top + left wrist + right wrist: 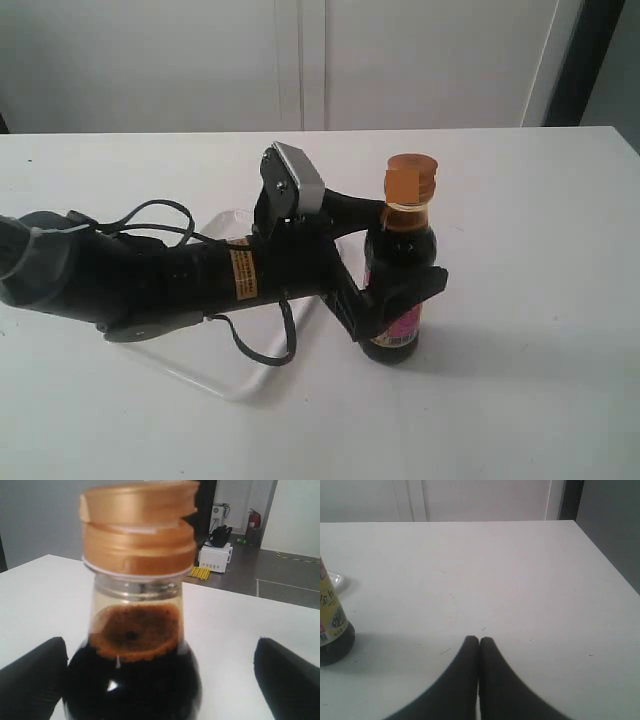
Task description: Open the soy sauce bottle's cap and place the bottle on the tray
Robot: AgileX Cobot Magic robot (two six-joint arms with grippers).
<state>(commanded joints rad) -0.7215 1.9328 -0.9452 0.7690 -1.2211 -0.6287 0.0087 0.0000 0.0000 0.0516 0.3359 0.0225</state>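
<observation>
Orange-brown cap (411, 180) looking shut in ext view; soy sauce bottle (399, 270) standing on table (540, 330), beside tray (235, 385), not on it. Left wrist: left gripper (160, 680) straddling bottle, contact unclear. Right wrist: right gripper (479, 642) pinched empty. Opening & placing both pending.

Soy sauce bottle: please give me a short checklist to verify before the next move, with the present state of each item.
1. The soy sauce bottle stands upright on the table: ok.
2. The left gripper has a finger on each side of the bottle body: ok.
3. Left fingers press firmly on the glass: not ok; in the left wrist view one side shows a gap.
4. The cap is fully open: not ok, it looks shut.
5. The right gripper is ready to work the cap: not ok, it is shut and apart from the bottle.
6. The tray is free to receive the bottle: cannot tell, the left arm hides most of it.
</observation>
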